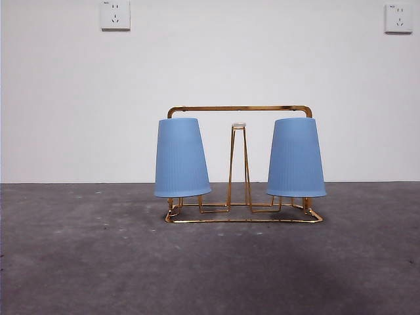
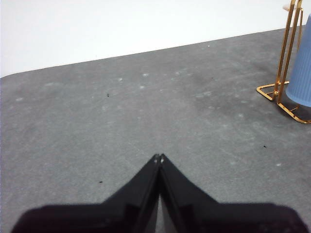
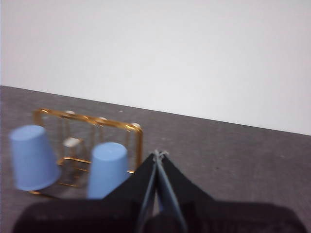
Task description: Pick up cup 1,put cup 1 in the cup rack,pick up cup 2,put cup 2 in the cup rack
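Both cups (image 1: 181,159) (image 1: 295,159) hung upside down on rack (image 1: 239,109) pegs, so the task looked finished. Left tool (image 2: 159,157) and right tool (image 3: 158,153) were closed, empty, clear of the rack above the table (image 1: 79,262); the right seemed nearer.

The two cups, one at the front view's left (image 1: 182,158) and one at its right (image 1: 296,158), are a plain light blue with faint vertical ribbing, and the cup rack (image 1: 239,108) that carries them is shiny gold wire with a pale whitish tip on its middle peg. The counter (image 1: 79,262) is a mottled dark grey flecked with paler spots, and the wall (image 1: 262,52) behind is plain white with two white sockets. The left pincer (image 2: 158,158) and the right pincer (image 3: 159,154) are both black.
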Available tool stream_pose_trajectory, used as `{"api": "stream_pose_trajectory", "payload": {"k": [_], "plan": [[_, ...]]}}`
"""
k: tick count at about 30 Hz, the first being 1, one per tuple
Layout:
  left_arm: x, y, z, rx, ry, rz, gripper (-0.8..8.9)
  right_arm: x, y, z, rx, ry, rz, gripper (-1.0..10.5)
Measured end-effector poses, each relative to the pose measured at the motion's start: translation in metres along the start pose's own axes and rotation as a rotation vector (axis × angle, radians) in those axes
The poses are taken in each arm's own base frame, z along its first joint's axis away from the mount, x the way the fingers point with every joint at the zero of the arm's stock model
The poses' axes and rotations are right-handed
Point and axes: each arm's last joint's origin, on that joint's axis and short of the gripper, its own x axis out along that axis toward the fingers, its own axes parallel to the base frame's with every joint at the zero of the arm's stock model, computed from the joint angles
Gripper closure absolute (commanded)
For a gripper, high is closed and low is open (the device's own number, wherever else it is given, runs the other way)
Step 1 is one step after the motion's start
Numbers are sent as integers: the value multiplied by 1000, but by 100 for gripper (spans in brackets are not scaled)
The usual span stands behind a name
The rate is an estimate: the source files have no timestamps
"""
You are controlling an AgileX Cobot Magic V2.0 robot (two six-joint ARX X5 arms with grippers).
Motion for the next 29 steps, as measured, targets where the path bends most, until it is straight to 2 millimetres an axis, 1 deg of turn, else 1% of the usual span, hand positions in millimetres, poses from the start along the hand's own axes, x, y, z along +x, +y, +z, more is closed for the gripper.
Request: {"api": "stream_pose_trajectory", "payload": {"k": [6,8,11,18,21,29], "plan": [[0,0,0,0,0,0,814,13,-2,-64,52,-28,-177,944],[0,0,0,0,0,0,814,16,-1,-80,79,-21,-205,944],[0,0,0,0,0,0,814,19,0,-100,107,-2,-214,944],[0,0,0,0,0,0,814,25,-1,-130,153,44,-273,944],[0,0,0,0,0,0,814,26,0,-140,172,101,-295,944],[0,0,0,0,0,0,814,25,0,-144,178,143,-317,944]]}}
